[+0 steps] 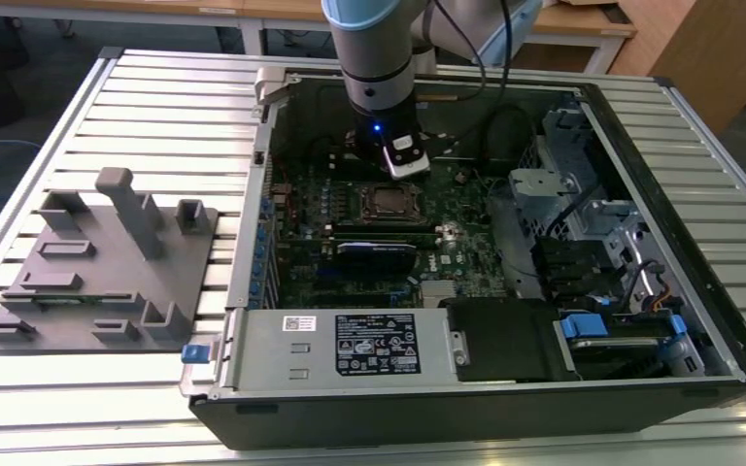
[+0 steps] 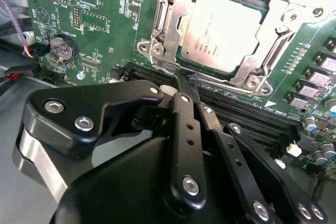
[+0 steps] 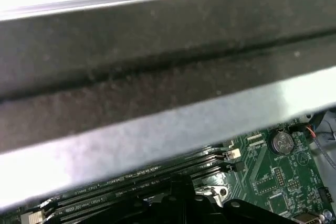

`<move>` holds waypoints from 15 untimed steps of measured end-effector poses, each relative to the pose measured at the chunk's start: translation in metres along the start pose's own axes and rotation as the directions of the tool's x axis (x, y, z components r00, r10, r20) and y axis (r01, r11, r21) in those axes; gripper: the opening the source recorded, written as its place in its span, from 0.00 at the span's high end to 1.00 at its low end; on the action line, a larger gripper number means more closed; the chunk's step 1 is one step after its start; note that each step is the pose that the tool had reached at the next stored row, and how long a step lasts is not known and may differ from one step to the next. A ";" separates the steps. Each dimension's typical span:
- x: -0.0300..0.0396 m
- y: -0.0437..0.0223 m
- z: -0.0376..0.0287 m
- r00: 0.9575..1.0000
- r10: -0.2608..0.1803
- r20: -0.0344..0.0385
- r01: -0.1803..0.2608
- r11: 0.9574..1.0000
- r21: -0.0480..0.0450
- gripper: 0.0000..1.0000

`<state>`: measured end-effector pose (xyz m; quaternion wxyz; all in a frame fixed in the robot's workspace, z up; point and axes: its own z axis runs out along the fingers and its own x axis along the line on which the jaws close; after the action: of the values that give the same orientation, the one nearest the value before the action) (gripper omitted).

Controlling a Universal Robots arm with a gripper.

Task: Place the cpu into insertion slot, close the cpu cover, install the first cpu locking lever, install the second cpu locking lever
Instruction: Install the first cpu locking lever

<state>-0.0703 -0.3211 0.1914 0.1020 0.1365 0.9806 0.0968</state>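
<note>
We saw the claw [image 2: 181, 80], fingers pressed together, poised beside the cpu [image 2: 223, 32] under its cpu cover [image 2: 168, 22]

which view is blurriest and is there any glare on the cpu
First wrist view is blurriest: the case wall right at the lens is a soft smear, only the motherboard strip reads. Second wrist view: the cpu is sharp, with a pale washed sheen on top. Exterior view is unevenly lit.
</note>
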 end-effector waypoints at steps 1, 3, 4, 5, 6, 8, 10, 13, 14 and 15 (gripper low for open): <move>0.0001 0.0002 0.0002 1.000 0.000 0.000 0.000 1.000 0.000 0.90; 0.0002 0.0004 0.0004 1.000 0.000 0.000 0.000 1.000 0.001 0.90; 0.0002 0.0003 0.0005 1.000 0.000 0.000 0.000 1.000 0.001 0.90; 0.0002 0.0003 0.0007 1.000 0.000 0.000 0.000 1.000 0.001 0.90; 0.0003 0.0003 0.0009 1.000 0.000 0.000 0.000 1.000 0.001 0.90; 0.0003 0.0003 0.0011 1.000 0.000 0.000 0.000 1.000 0.001 0.90; 0.0004 0.0002 0.0014 1.000 0.000 0.000 0.000 1.000 0.001 0.90; 0.0001 0.0003 0.0017 1.000 0.000 0.000 0.000 1.000 0.001 0.90; -0.0003 0.0004 0.0019 1.000 0.000 0.000 0.000 1.000 0.001 0.90; -0.0007 0.0005 0.0019 1.000 0.000 0.000 0.000 1.000 0.001 0.90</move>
<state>-0.0692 -0.3205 0.1898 0.1021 0.1365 0.9806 0.0965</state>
